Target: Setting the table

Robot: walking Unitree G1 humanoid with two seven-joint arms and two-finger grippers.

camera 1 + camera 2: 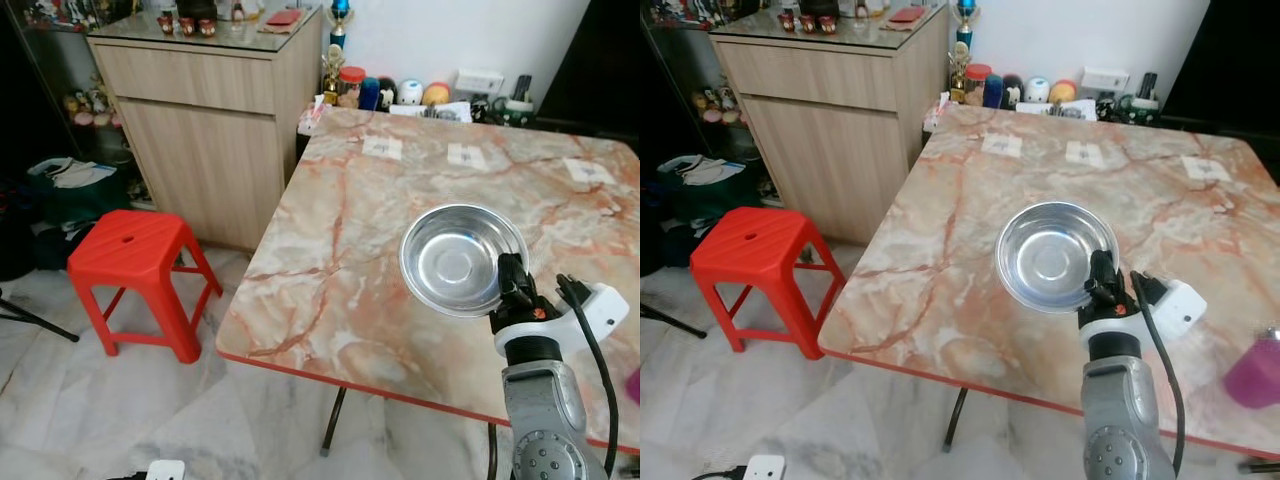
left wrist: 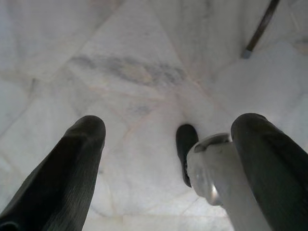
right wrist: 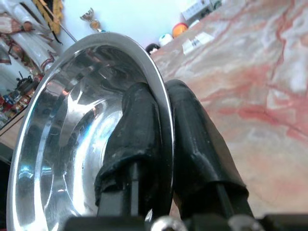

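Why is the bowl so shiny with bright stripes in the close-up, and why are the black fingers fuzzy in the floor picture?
Right wrist view: the metal bowl, pinched at its rim by the right gripper, mirrors the bright room, so it shows glare streaks. Left wrist view: the left gripper hangs open over the pale floor; its fingers sit too near the lens, so they blur.

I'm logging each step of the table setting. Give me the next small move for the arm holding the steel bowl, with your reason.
Probably carry the steel bowl on to the right above the marble table, keeping the fingers closed. The right gripper is pinching the bowl's rim, one finger inside and one outside, and the bowl appears to be held above the tabletop, well inside its near edge. The left gripper hangs open over the floor.
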